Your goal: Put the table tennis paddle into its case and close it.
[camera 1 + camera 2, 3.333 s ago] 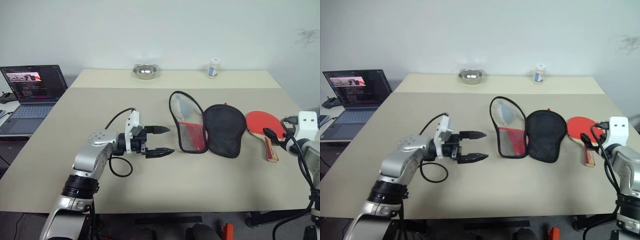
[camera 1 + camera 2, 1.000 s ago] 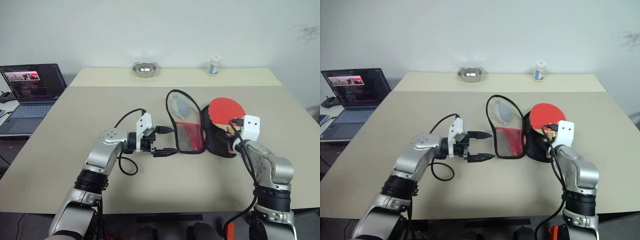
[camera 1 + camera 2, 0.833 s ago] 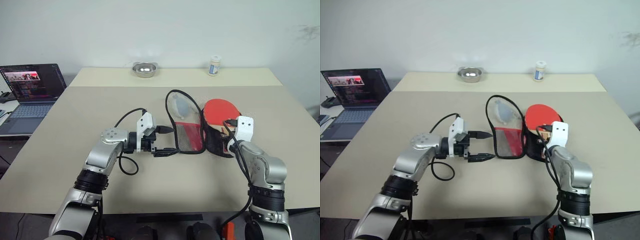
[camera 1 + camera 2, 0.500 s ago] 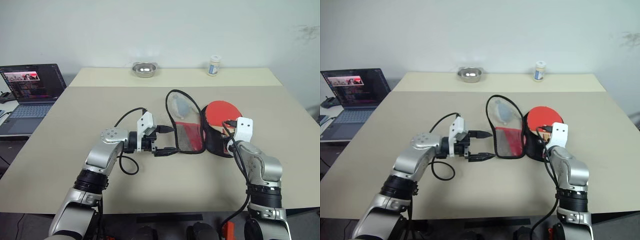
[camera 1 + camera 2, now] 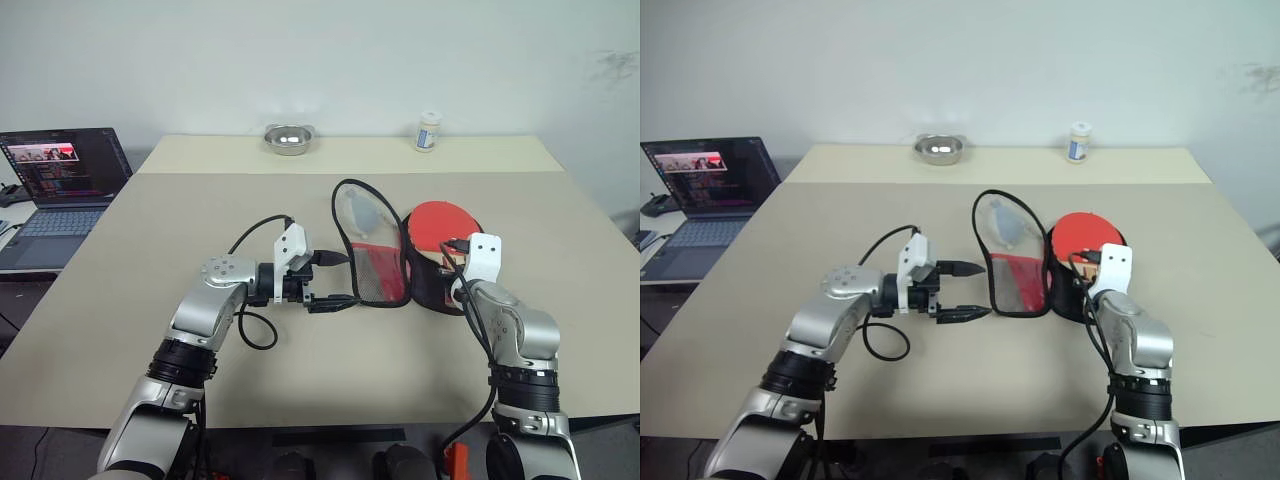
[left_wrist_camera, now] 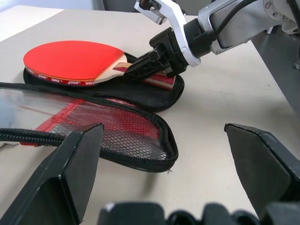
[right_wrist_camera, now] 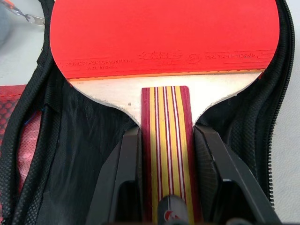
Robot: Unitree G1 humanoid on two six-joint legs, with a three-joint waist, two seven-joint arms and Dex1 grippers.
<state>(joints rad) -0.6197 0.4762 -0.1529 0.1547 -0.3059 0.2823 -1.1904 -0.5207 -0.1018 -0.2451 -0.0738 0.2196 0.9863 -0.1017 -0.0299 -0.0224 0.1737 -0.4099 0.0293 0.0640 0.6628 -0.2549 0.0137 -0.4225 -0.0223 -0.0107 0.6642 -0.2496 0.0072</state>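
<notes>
My right jaws (image 7: 166,164) grip the paddle (image 7: 164,35) by its handle, over the case's (image 6: 154,96) black half; left jaws (image 5: 962,291) gape wide. Released off-centre, the paddle may block the zipper.

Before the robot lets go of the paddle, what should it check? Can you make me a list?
1. Right gripper shut on the table tennis paddle handle: ok.
2. Paddle's red face over the black half of the case: ok.
3. Paddle lying flat inside the case: cannot tell.
4. Case lying open on the table, mesh flap clear of the paddle: ok.
5. Left gripper open beside the flap, touching nothing: ok.
6. Case zipped shut: not ok.
</notes>
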